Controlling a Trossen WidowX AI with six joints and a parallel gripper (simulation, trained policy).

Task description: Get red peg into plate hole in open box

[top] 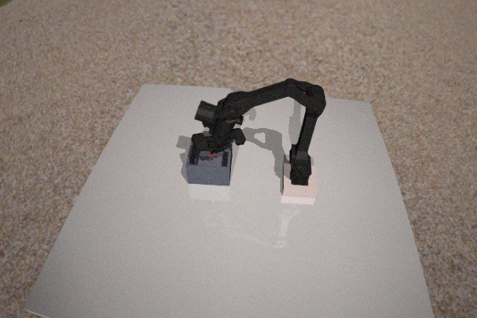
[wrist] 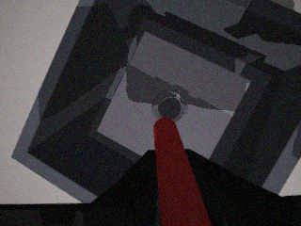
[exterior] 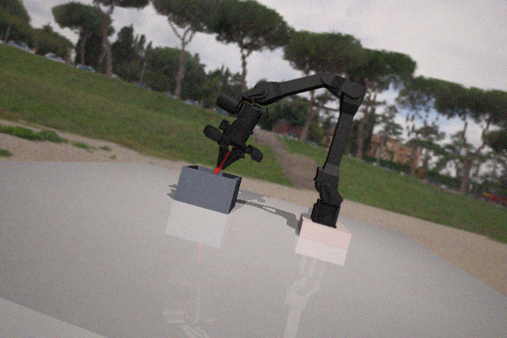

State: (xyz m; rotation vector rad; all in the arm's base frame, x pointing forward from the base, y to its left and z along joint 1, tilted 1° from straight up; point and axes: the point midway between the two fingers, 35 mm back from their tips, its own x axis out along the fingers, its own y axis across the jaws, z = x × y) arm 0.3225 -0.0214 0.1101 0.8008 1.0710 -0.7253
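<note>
Clamped on red peg (top: 211, 153) (exterior: 222, 162) (wrist: 171, 165) in gripper (top: 215, 150) (exterior: 224, 165) (wrist: 168, 157). Tilted over box (top: 209, 174) (exterior: 207, 188) (wrist: 56, 183); in wrist view, peg's long axis running five to twelve, hole (wrist: 169, 107) just beyond tip at twelve. Likely needs straightening before lowering.

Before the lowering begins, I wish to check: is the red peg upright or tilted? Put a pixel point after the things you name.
Tilted. In the exterior view, the red peg (exterior: 222, 162) (wrist: 176, 174) slants between the hand's fingers, its lower end toward the box (top: 209, 174) (exterior: 207, 190) (wrist: 56, 87).

Box below the fingertips
The open box (top: 209, 174) (exterior: 206, 189) (wrist: 61, 99) stands on the table (top: 246, 261) (exterior: 102, 277) (wrist: 28, 56) under the fingertips (exterior: 221, 163); the plate (wrist: 188, 63) lies inside its bottom, beneath them.
</note>
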